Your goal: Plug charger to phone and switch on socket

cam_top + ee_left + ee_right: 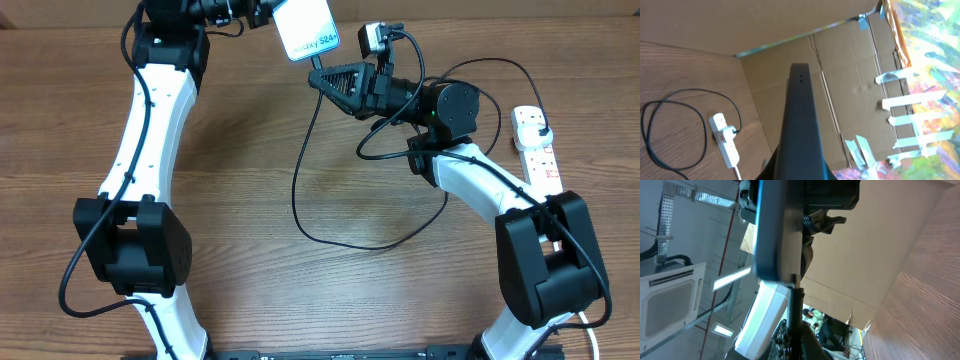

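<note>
Overhead, upper middle: left gripper [268, 12] is pinching the phone [305, 27]; right gripper [323, 74] is pinching the charger [299, 180] below; tilting is risking a missed insertion.

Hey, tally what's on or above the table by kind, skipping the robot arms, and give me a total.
phone: 1
charger cable: 1
power strip: 1
Total: 3

Overhead: high, straight down on the desk [250, 150], most of the scene in frame. Left wrist: close along the phone [305, 27] edge toward a cardboard wall [850, 65], sharing the socket [538, 150] with overhead. Right wrist: tilted toward the ceiling [685, 280], phone edge very near.
</note>
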`<state>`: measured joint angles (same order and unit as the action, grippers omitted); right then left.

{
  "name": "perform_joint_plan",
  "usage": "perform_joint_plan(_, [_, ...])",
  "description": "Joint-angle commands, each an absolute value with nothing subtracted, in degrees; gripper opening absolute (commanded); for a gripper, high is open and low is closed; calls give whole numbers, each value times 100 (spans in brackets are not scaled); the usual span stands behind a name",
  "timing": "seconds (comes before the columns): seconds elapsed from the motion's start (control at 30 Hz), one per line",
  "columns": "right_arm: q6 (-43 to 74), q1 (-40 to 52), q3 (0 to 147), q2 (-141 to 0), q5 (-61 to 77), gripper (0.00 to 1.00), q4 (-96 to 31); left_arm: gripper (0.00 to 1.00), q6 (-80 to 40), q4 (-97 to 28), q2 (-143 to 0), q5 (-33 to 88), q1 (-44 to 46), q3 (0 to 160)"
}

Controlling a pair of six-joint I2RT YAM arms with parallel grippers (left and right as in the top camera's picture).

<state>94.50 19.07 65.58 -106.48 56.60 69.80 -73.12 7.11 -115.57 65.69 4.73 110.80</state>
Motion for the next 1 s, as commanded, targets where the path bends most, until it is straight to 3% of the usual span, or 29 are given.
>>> perform_joint_plan(0.0, [9476,1887,6641,-10652,5642,4,7024,4,-7196,751,-11596,6484,410,11157])
perform_joint_plan(0.73, [9474,1887,6641,-10652,5616,4,7022,4,-6858,578,-11596,6565,519,11157])
perform_joint_plan(0.97, [9474,1887,6641,-10652,5616,4,7022,4,-7365,582,-11596,6539,521,11157])
